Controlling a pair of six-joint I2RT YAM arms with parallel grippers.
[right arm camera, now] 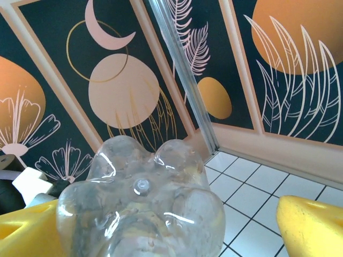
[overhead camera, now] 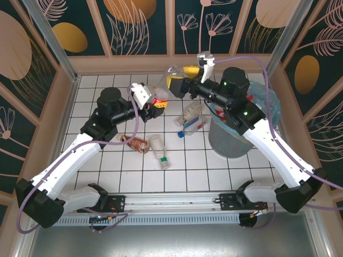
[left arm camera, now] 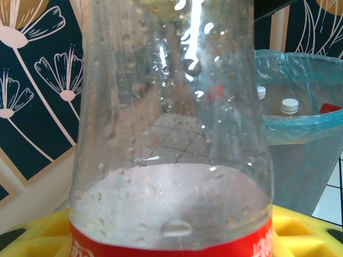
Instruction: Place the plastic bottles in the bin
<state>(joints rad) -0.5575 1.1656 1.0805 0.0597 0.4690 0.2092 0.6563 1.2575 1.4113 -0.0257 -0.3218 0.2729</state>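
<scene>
The left hand is clamped on a clear plastic bottle with a red label, held in the air on the left-arm side of the round grey bin with a light-blue bag liner. The right hand hangs nearer that bin with its yellow fingers spread. The lobed base of the same clear bottle sits between them, apart from one finger. A brown bottle and a cluster of bottles lie on the white tiled desk, the cluster just beside the bin.
</scene>
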